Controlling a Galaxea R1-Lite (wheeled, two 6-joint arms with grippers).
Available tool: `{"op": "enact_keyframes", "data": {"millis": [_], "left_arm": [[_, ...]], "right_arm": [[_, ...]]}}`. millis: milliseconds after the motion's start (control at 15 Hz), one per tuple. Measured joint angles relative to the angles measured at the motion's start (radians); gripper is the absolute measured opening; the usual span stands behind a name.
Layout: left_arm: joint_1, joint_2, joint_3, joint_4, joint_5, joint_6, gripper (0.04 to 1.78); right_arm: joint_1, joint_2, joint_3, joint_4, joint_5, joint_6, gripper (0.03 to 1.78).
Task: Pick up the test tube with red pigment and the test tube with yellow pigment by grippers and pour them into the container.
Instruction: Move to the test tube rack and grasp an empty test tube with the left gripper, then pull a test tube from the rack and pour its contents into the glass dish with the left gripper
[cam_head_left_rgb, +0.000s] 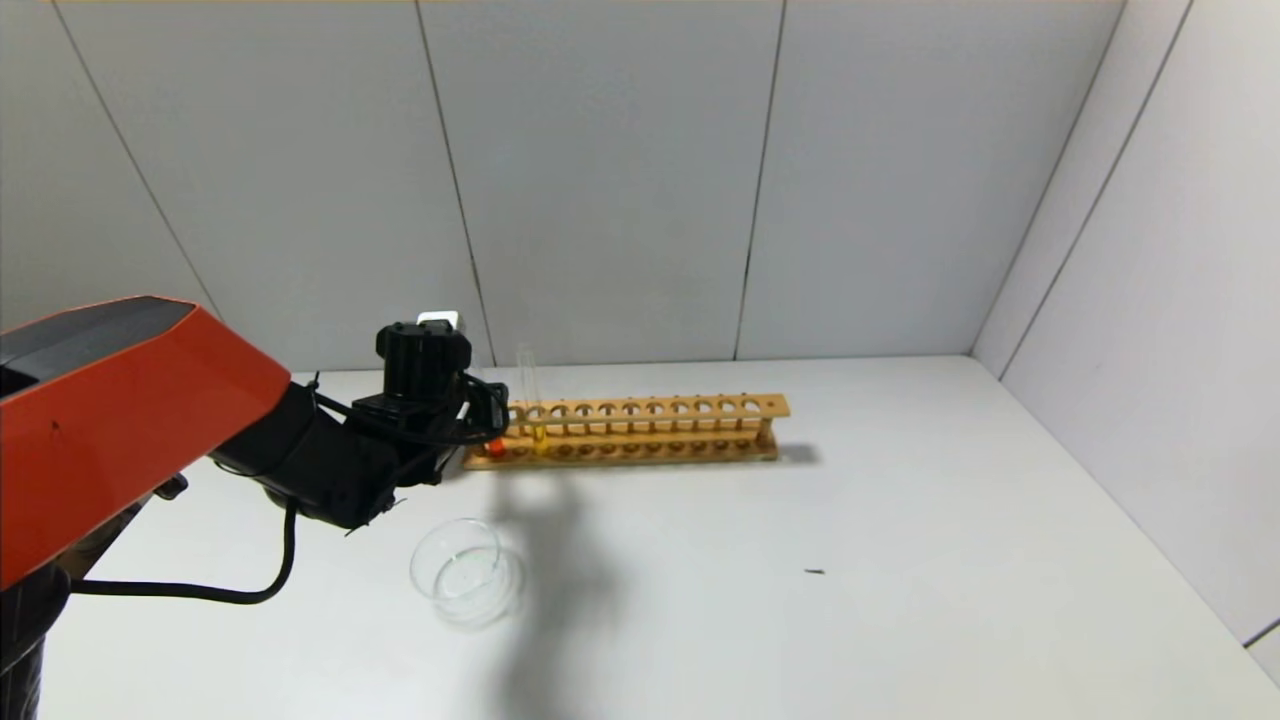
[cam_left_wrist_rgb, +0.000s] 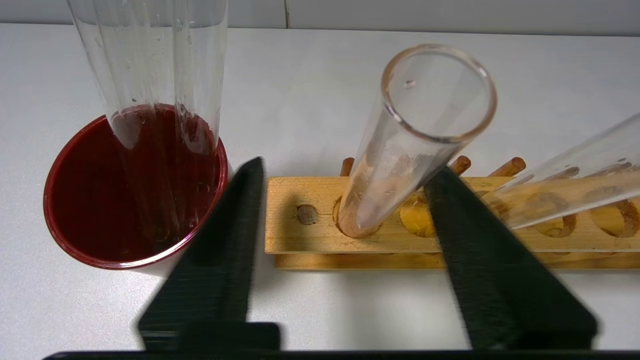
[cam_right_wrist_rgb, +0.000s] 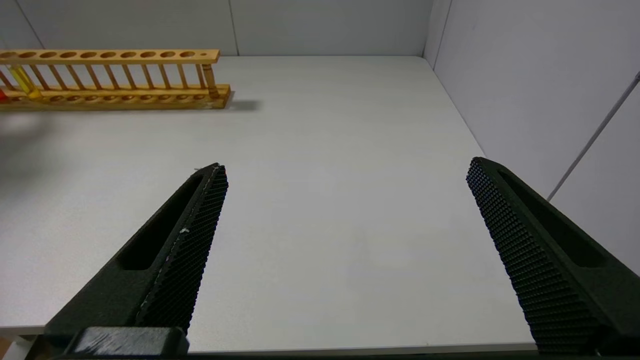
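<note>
The container, seemingly empty, sits by the table's near left edge, while toward the far-left corner the left gripper, jaws open, straddles the half-hidden test tube with red pigment in the wooden rack beside the test tube with yellow pigment; right gripper jaws open

The test tube with red pigment stands in the end hole of the wooden rack nearest the robot's left; only its red-orange base shows in the head view. In the left wrist view it is a clear, open-mouthed tube between two spread fingers. The test tube with yellow pigment stands upright just beside it. The container, a low clear glass dish, sits on the table in front of the rack.
</note>
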Motion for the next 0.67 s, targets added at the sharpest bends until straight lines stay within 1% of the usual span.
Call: {"op": "enact_keyframes", "data": {"millis": [133,200,267,333,667], "left_arm": [[0.0,0.003,-0.003,0.0,-0.001,0.0,0.64],[0.0,0.005,-0.005,0.0,-0.002,0.0,0.48],[-0.001,0.007,-0.007,0.0,-0.002,0.002,0.36],[-0.001,0.008,-0.009,0.0,-0.002,0.004,0.31],[0.0,0.002,-0.012,0.009,0.0,0.009,0.3]], "right_arm": [[0.0,0.0,0.0,0.0,0.0,0.0,1.75],[0.0,0.0,0.0,0.0,0.0,0.0,1.75],[0.0,0.0,0.0,0.0,0.0,0.0,1.75],[0.0,0.0,0.0,0.0,0.0,0.0,1.75],[0.0,0.0,0.0,0.0,0.0,0.0,1.75]]}}
